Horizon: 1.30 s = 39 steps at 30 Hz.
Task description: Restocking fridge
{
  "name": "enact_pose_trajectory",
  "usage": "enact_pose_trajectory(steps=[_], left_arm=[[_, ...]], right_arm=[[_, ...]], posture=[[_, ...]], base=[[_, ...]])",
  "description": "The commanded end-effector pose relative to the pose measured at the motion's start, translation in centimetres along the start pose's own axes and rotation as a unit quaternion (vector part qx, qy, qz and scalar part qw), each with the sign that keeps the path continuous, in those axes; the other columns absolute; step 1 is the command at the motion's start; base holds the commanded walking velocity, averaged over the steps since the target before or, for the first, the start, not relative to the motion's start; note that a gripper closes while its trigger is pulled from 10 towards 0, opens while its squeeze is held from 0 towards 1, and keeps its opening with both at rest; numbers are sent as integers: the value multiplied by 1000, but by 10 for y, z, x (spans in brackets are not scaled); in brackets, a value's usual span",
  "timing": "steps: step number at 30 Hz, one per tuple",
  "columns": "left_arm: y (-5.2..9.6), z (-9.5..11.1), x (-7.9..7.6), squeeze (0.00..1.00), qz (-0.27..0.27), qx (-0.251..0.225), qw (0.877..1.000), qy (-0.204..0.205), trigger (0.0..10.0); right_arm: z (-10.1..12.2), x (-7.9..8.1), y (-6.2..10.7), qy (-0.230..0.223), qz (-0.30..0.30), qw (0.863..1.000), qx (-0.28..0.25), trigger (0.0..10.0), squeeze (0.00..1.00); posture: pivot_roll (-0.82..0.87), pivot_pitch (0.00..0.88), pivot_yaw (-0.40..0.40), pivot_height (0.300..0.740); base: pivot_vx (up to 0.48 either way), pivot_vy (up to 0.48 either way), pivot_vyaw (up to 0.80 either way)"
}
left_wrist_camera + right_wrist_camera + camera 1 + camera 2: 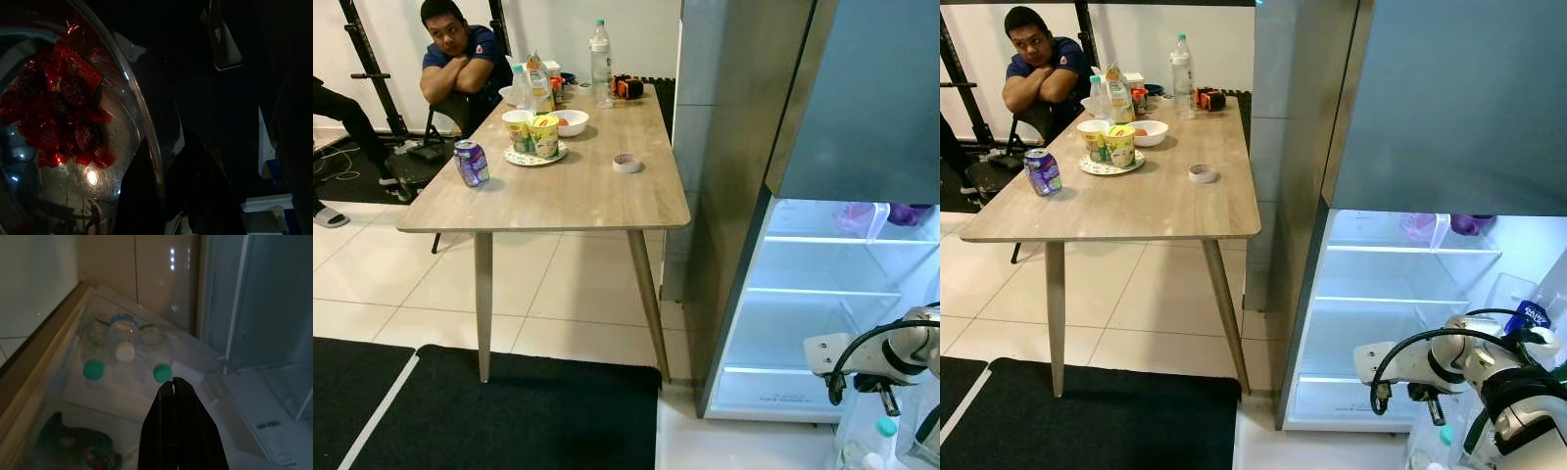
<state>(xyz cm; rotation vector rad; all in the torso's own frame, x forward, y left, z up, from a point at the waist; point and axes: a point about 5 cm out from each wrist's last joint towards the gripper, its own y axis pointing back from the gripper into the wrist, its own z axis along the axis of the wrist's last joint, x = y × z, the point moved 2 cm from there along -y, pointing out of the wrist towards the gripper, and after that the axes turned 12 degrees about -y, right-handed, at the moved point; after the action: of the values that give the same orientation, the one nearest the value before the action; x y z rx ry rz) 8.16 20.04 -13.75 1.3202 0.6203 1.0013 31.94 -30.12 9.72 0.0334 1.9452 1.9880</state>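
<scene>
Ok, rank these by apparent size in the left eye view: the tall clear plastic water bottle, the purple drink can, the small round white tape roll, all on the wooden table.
1. Tall clear plastic water bottle, though farthest away.
2. Purple drink can, nearest the camera.
3. Small round white tape roll, lowest and smallest.

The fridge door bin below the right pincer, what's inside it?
The door bin holds three clear bottles, two green-capped, one white-capped. Lower down lies a dark green packet; the right pincer is clear of it.

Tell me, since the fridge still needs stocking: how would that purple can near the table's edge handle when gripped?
The purple can stands upright, so a sideways push could probably tip it and let it roll. Its smooth round wall looks slippery for narrow jaws. Thin metal may dent if squeezed hard.
</scene>
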Motion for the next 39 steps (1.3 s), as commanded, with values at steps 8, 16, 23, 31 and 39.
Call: enact_pose_trajectory(steps=[8, 16, 23, 31, 39], left_arm=[[-1, 7, -2, 0, 2, -12, 1000, 11, 10000], [-1, 8, -1, 0, 4, -14, 1000, 10, 10000], [-1, 8, -1, 0, 4, -13, 1000, 13, 10000], [-1, 7, -5, 0, 0, -13, 1000, 15, 10000], [-1, 7, -2, 0, 3, -12, 1000, 16, 10000]], right_arm=[[-18, 4, -9, -3, -19, 998, 57, 10000, 0], [-37, 5, -9, -24, -42, 995, 90, 10000, 0], [-57, 8, -9, -30, -58, 989, 129, 10000, 0], [-88, 20, -10, -49, -64, 980, 182, 10000, 0], [-128, 34, 1, -80, -69, 965, 240, 10000, 0]], posture=[[-94, 19, -49, 740], [-93, 13, -50, 740], [-94, 13, -52, 740], [-99, 16, -56, 740], [-101, 19, -57, 740]], base=[[0, 0, 0], [0, 0, 0], [0, 0, 0], [0, 0, 0], [0, 0, 0]])
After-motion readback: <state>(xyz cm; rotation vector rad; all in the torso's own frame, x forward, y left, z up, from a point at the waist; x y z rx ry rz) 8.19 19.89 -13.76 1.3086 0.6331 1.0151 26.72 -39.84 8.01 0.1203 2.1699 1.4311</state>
